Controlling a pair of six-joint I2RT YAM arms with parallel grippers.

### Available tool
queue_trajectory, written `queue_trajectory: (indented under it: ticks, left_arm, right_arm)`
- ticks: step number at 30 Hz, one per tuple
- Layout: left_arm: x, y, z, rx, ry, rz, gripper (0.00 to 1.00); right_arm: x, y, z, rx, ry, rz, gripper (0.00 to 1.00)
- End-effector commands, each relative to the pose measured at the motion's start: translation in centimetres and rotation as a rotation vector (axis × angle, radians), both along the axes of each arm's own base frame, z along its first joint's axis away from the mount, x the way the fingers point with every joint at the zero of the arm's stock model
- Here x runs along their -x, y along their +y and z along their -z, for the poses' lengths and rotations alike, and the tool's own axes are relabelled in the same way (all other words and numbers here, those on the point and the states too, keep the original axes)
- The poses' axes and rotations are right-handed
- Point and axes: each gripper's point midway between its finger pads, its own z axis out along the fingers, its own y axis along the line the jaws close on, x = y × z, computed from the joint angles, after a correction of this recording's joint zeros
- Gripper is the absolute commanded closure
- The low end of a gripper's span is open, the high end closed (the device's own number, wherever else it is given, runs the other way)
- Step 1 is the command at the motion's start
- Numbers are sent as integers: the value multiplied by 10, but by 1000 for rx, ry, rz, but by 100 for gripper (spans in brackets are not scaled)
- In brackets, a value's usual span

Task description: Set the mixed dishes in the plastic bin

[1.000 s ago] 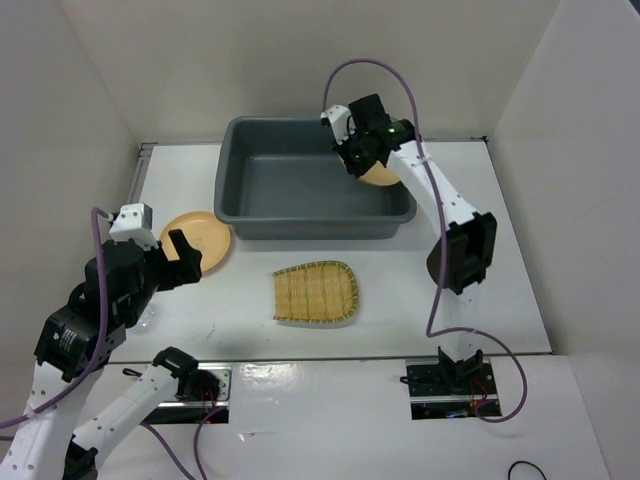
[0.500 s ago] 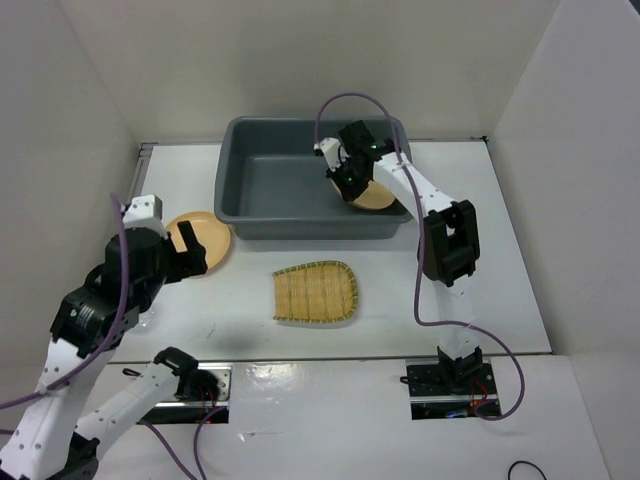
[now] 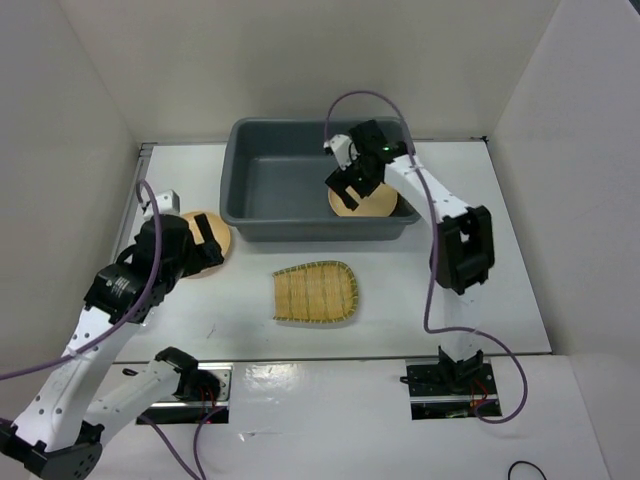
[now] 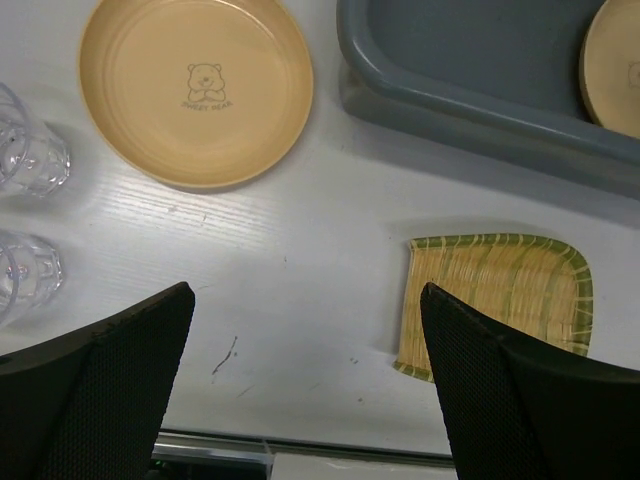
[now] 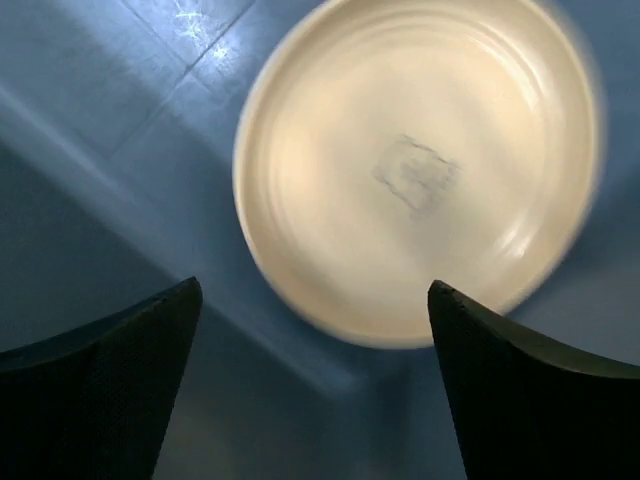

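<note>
The dark grey plastic bin [image 3: 285, 190] stands at the back of the table. One tan plate [image 3: 375, 207] lies on its floor at the right end, blurred in the right wrist view [image 5: 420, 170]. My right gripper [image 3: 352, 190] hangs open just above it, holding nothing [image 5: 315, 290]. A second tan plate [image 4: 195, 90] with a bear print rests on the table left of the bin [image 4: 480, 100]. My left gripper [image 4: 305, 300] hovers open above the table near it. The yellow bamboo tray [image 3: 315, 292] lies in front of the bin. Two clear glass cups [image 4: 25, 155] [image 4: 22, 275] stand at the far left.
White walls close in the table on the left, back and right. The metal strip at the table's near edge [image 4: 220, 445] shows under the left gripper. The right arm's purple cable [image 3: 370, 95] loops above the bin.
My right gripper has opened and let go of the plate, which now lies in the bin. The left arm has moved down a little over the plate on the table.
</note>
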Motion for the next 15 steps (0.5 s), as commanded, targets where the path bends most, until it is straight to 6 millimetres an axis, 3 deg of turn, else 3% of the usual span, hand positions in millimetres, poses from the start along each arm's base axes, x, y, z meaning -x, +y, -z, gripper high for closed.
queue_trajectory:
  ticks: [1, 2, 3, 4, 5, 6, 7, 8, 10, 11, 12, 13, 14, 15]
  left_arm:
    - [-10, -2, -6, 40, -44, -30, 0]
    - [-11, -1, 3, 39, -3, -53, 0]
    - [-13, 0, 8, 44, 15, -86, 0]
    - [-14, -1, 15, 34, 39, -87, 0]
    - [-19, -2, 19, 33, 52, -105, 0]
    - [-24, -1, 20, 43, 50, -124, 0]
    - [-29, -3, 26, 45, 66, -134, 0]
    - [-37, 0, 25, 50, 56, -156, 0]
    - [-48, -2, 29, 59, 68, -162, 0]
    - [-55, -2, 29, 72, 57, -179, 0]
    - [-59, -1, 33, 91, 72, -183, 0]
    - [-63, -1, 44, 94, 110, -194, 0]
    - [-67, -1, 48, 104, 120, -199, 0]
    - [-72, 3, 54, 112, 140, -215, 0]
  right_arm:
    - [7, -26, -149, -158, -280, 59, 2]
    - [20, -40, -193, -199, -367, 84, 2]
    - [27, -53, -212, -210, -407, 105, 2]
    - [26, -87, -234, -208, -473, 189, 2]
    - [43, -109, -271, -235, -557, 234, 2]
    - [50, -131, -286, -235, -600, 278, 2]
    - [56, -176, -300, -228, -643, 386, 2]
    - [75, -198, -316, -226, -694, 432, 2]
    - [95, -239, -334, -198, -787, 549, 2]
    - [105, -264, -318, -152, -775, 604, 2]
    - [128, -269, -330, -139, -830, 615, 2]
    - [139, -275, -326, -118, -835, 636, 2]
    - [146, -280, -304, -99, -792, 662, 2]
    - [162, -279, -305, -93, -805, 671, 2]
